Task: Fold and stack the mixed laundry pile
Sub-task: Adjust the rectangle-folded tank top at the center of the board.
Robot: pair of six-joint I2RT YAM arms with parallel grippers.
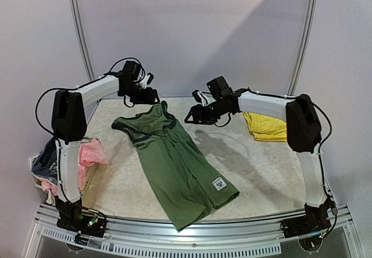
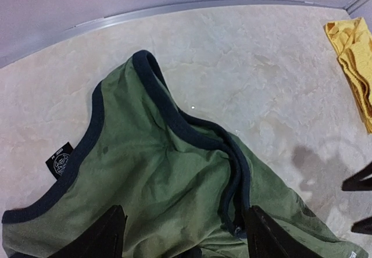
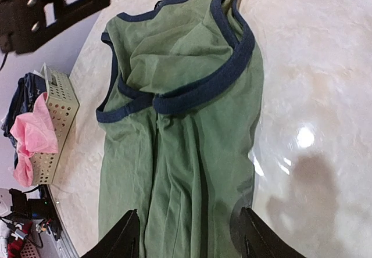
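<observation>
The olive-green sleeveless top (image 1: 174,159) lies spread flat on the table, dark-trimmed neck and armholes toward the back, white hem patch (image 1: 218,183) toward the front. My left gripper (image 1: 150,97) hovers open over its far shoulder; in the left wrist view (image 2: 186,243) the jaws stand wide above the green cloth (image 2: 151,176), gripping nothing. My right gripper (image 1: 192,117) hangs open beside the top's right edge, and its own view (image 3: 189,243) shows the green top (image 3: 180,153) below. Yellow shorts (image 1: 266,127) lie folded at the back right. The pink piece (image 1: 92,152) and blue-grey piece (image 1: 45,164) sit in the basket.
A pale mesh basket (image 3: 58,104) stands off the table's left edge beside the left arm's upright link (image 1: 68,153). The marbled table (image 1: 256,171) ends in a metal rail at the front. A flat wall closes the back.
</observation>
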